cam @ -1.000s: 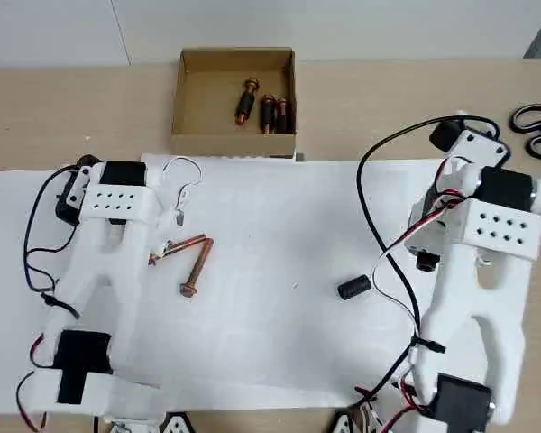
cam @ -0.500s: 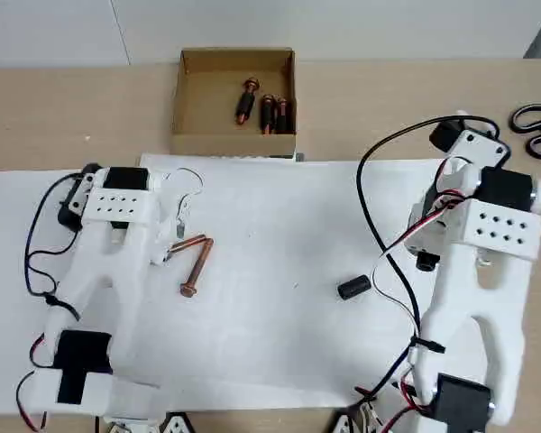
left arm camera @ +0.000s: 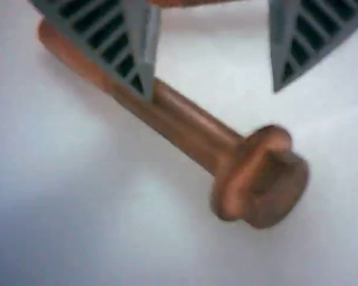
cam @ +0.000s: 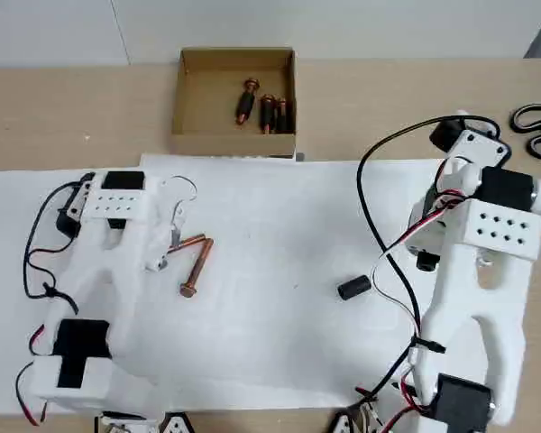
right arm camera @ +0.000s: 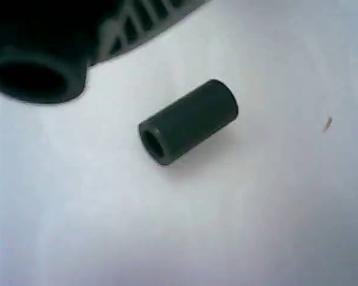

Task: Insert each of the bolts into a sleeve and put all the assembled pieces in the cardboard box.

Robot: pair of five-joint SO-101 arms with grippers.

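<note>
Left wrist view: L end effector (left arm camera: 212,74) jaws apart over bolt (left arm camera: 191,128) shank; bolt flat on white sheet (left arm camera: 77,226), long axis diag., head clear of jaws.

arms (cam: 117,262) — white shells | motors (cam: 79,347) black | cables (cam: 361,185) black, red-white

Copper bolt (left arm camera: 185,128), black sleeve (right arm camera: 188,122), brown cardboard box (cam: 187,99) — white sheet (cam: 270,343) over a tan table (cam: 72,108).

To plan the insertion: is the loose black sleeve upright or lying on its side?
Lying on its side: the sleeve rests lengthwise on the white sheet, its bore facing sideways.
</note>
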